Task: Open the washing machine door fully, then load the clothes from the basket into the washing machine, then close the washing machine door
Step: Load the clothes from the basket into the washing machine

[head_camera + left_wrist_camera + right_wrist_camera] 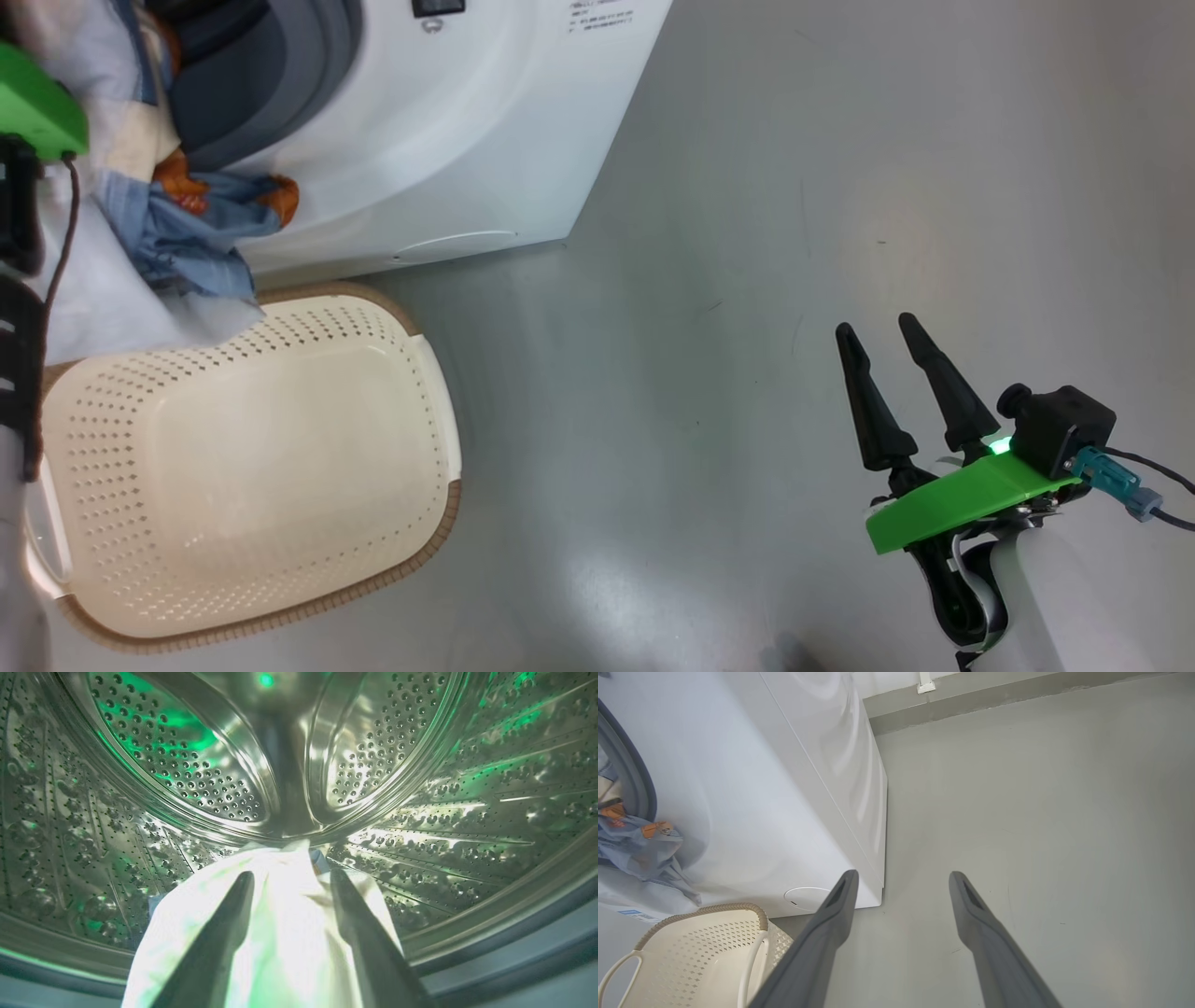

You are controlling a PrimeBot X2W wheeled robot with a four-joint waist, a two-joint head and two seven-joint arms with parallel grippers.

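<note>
Jaws parted, left gripper [290, 873] lay over the clothes [280, 942], lower centre, inside the washing machine [448, 140]. Some trailed out, head view's upper left; pushing deeper seemed advisable; right gripper [876, 325] stood spread.

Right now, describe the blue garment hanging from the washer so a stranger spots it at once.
Find the big white washing machine. Over the lip of its opening, above the cream basket, hangs a crumpled garment. It is light blue with orange prints, unlike the white cloth beside it.
</note>
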